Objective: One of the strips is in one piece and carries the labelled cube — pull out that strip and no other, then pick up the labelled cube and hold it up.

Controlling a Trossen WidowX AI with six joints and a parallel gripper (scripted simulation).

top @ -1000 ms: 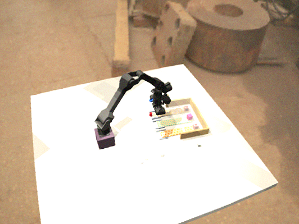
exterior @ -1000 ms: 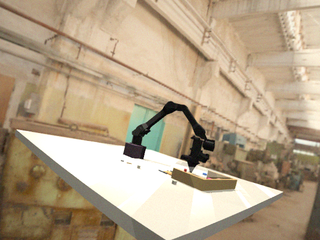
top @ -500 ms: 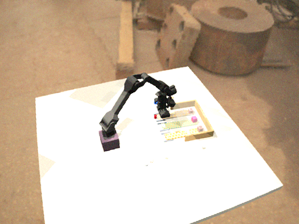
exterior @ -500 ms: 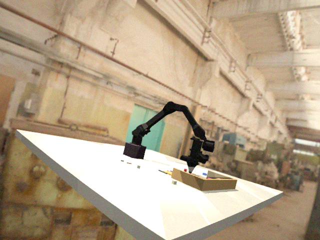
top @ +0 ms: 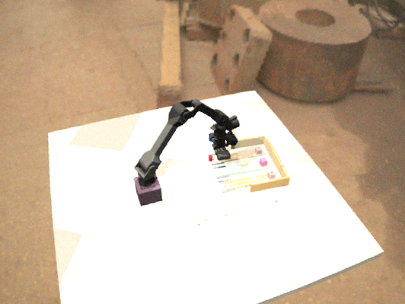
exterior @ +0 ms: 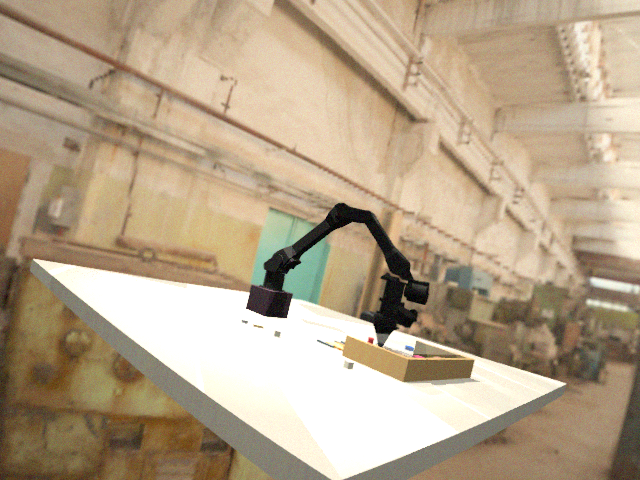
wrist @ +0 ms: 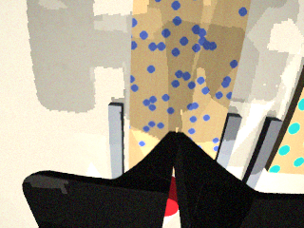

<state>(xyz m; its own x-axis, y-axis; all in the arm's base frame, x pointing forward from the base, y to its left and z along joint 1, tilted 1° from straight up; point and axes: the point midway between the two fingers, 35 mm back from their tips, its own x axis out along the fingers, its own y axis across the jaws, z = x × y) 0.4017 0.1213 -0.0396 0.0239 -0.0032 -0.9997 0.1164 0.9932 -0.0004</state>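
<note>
The strip-pulling step is being attempted: the hand, pinched shut and empty, is being pressed near the blue-dotted strip's red tab; dragging outward is being called for.

Warm hazy light, blown-out glare on the table, soft blurred background, blocky wrist-view shadows.

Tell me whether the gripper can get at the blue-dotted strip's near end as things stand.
Probably yes: the shut gripper hangs right over the blue-dotted strip where it sticks out of the tray, nothing between. It holds nothing and would likely need to open first.
</note>
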